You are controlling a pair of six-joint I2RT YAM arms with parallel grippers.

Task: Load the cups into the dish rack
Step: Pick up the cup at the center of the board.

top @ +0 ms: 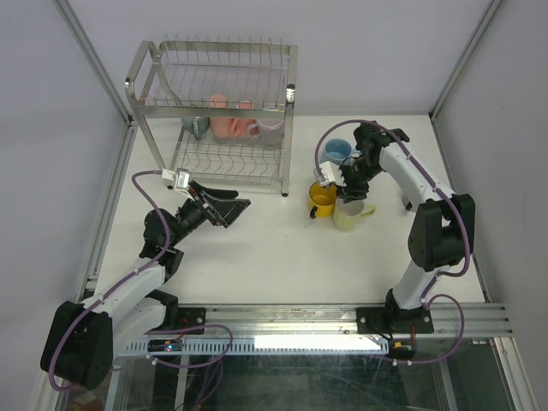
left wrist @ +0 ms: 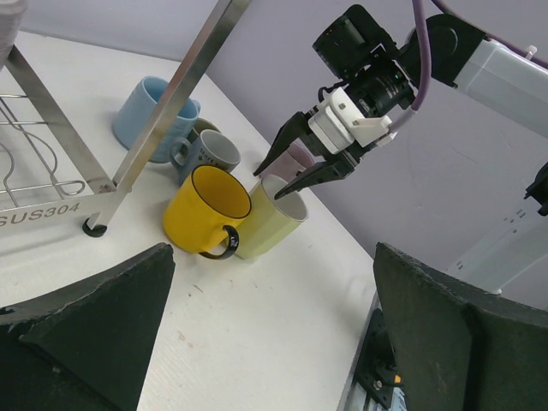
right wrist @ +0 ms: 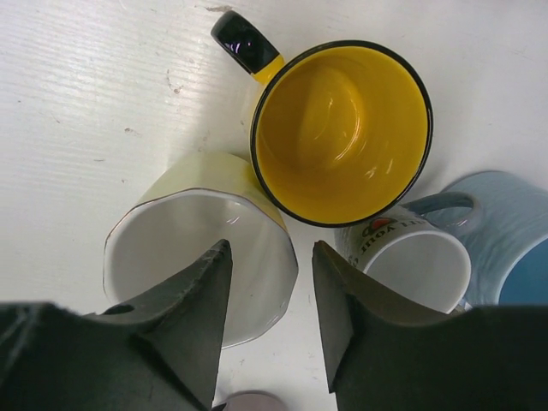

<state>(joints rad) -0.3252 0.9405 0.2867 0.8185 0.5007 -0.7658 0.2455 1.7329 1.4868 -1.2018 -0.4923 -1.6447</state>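
Chrome wire, the dish rack (top: 141, 81) stands far left on the tabletop (top: 257, 265). Only the overhead view shows its lower shelf holding a salmon mug (top: 224, 127), a mauve mug (top: 270, 130) and a grey mug (top: 197, 127). Right of it cluster a yellow mug (right wrist: 342, 128), a pale green mug (right wrist: 188, 248) and a light blue mug (left wrist: 145, 116). The right wrist view shows the right gripper (right wrist: 270, 257) with jaws part open astride the pale green mug's wall, and alone shows lettering on a printed mug (right wrist: 411, 265). The left gripper (top: 235, 205) faces the cluster, jaws wide, holding nothing
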